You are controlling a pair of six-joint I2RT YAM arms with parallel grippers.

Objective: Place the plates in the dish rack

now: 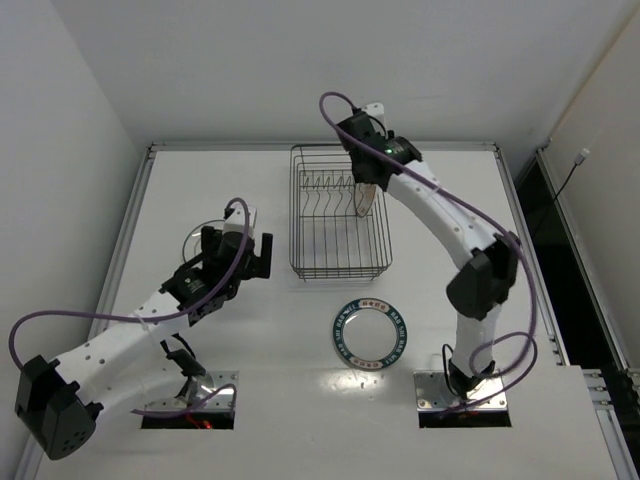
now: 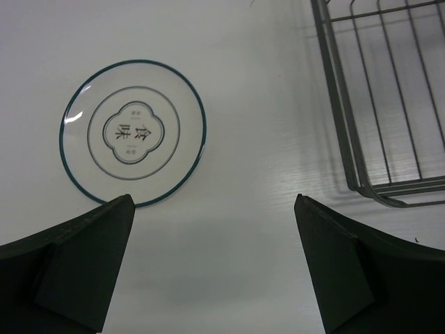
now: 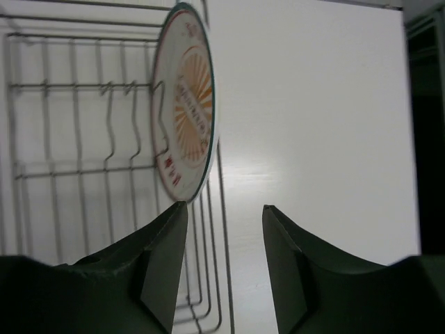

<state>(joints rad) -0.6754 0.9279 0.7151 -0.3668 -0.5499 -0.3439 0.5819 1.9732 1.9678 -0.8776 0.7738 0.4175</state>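
Observation:
The dish rack [image 1: 340, 215] stands at the table's middle back. The orange-striped plate [image 3: 184, 104] stands upright on edge between prongs at the rack's right side [image 1: 366, 200]. My right gripper [image 3: 224, 207] is open just above it, with the plate's lower rim beside the left finger and not held. The plate with the dark blue-green lettered rim [image 1: 370, 333] lies flat in front of the rack. A pale plate with a thin teal edge [image 2: 132, 132] lies flat on the table, left of the rack. My left gripper [image 2: 214, 202] is open and empty above the table near that plate.
The rack's near left corner [image 2: 375, 104] shows at the right of the left wrist view. In the top view the left arm [image 1: 215, 270] partly covers the pale plate. Table edges run along the left and right sides.

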